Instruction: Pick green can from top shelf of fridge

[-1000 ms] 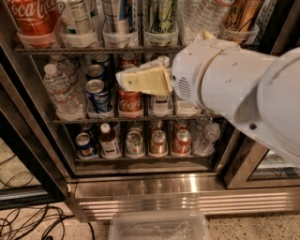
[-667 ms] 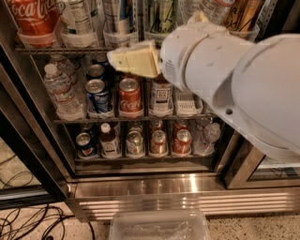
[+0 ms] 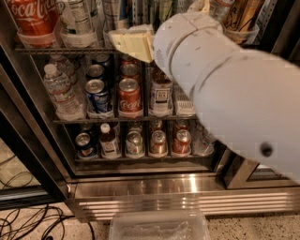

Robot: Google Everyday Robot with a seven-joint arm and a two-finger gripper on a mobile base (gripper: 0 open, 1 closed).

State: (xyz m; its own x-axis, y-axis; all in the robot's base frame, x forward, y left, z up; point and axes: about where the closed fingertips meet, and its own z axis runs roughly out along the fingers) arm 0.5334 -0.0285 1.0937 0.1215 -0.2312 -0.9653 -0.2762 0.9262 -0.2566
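The green can (image 3: 161, 9) stands on the top shelf (image 3: 61, 49) of the fridge (image 3: 178, 192). Only its upper part shows at the frame's top edge; the rest is hidden behind my arm. My gripper (image 3: 133, 43), cream-coloured, sits at the end of the big white arm (image 3: 234, 93). It is at the top shelf's front edge, just below and left of the green can. I cannot tell if it touches the can.
A Coca-Cola can (image 3: 30, 16) and a tan-orange can (image 3: 241, 14) share the top shelf. Water bottles (image 3: 61, 91), a blue can (image 3: 98, 93) and a red can (image 3: 129, 96) fill the middle rack. A clear plastic bin (image 3: 159, 227) and cables (image 3: 28, 220) lie on the floor.
My arm has swung up and towards the camera. The gripper rose from the middle rack's level to the front of the top shelf.
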